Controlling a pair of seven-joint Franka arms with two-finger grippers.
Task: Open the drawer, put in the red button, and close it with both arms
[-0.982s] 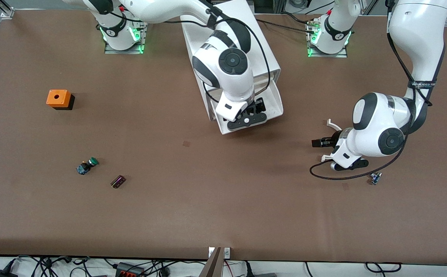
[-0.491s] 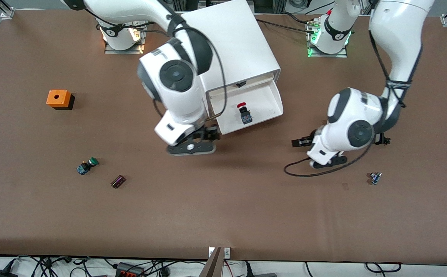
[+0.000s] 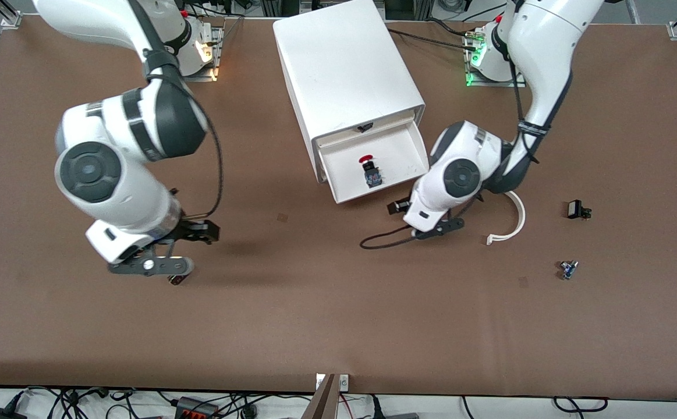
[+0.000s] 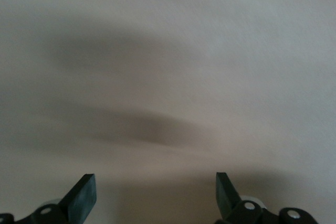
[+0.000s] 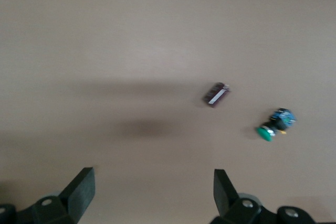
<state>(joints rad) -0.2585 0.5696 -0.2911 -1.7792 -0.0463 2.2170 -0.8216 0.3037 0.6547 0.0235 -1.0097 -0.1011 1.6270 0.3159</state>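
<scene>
The white cabinet (image 3: pixel 344 64) stands between the two arm bases. Its drawer (image 3: pixel 408 157) is pulled out toward the front camera. The red button (image 3: pixel 368 169) lies in the drawer, red cap toward the cabinet, and nothing touches it. My left gripper (image 3: pixel 425 224) (image 4: pixel 156 182) is open and empty, just off the drawer's front corner at the left arm's end, over bare table. My right gripper (image 3: pixel 172 250) (image 5: pixel 154 179) is open and empty, over the table toward the right arm's end.
A small dark chip (image 3: pixel 176 280) (image 5: pixel 216 94) and a green-capped button (image 5: pixel 273 127) lie under the right gripper. A white curved strip (image 3: pixel 510 224), a small black part (image 3: pixel 576 209) and a small blue part (image 3: pixel 568 269) lie toward the left arm's end.
The right arm swung away from the drawer to the right arm's end, leaving the red button in the drawer. The left arm moved toward the drawer's front corner.
</scene>
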